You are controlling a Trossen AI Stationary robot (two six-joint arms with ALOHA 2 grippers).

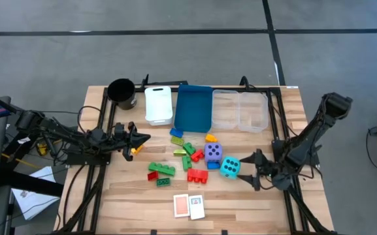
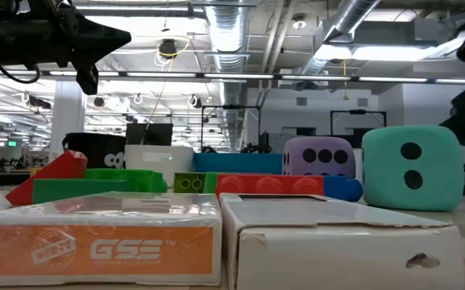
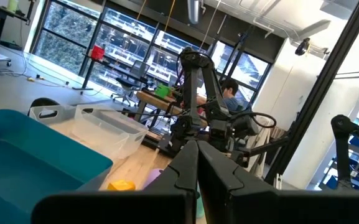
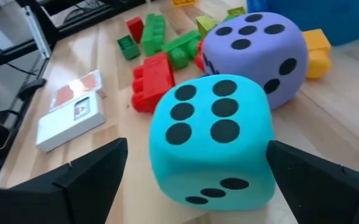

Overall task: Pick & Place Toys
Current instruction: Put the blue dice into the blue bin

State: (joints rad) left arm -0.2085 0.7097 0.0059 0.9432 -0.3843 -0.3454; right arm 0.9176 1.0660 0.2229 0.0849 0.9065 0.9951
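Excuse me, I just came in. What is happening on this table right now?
A two-armed robot is sorting toys. Its right hand is open and sits just beside the cyan die, one finger on either side in the right wrist view, but it has not gripped it. The purple die and scattered bricks lie nearby, with two cards at the table's front edge. The left hand is shut, holds nothing, and waits on the left side. The blue bin looks empty.

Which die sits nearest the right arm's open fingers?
The cyan die, directly ahead of the right gripper; the purple die lies beyond it.
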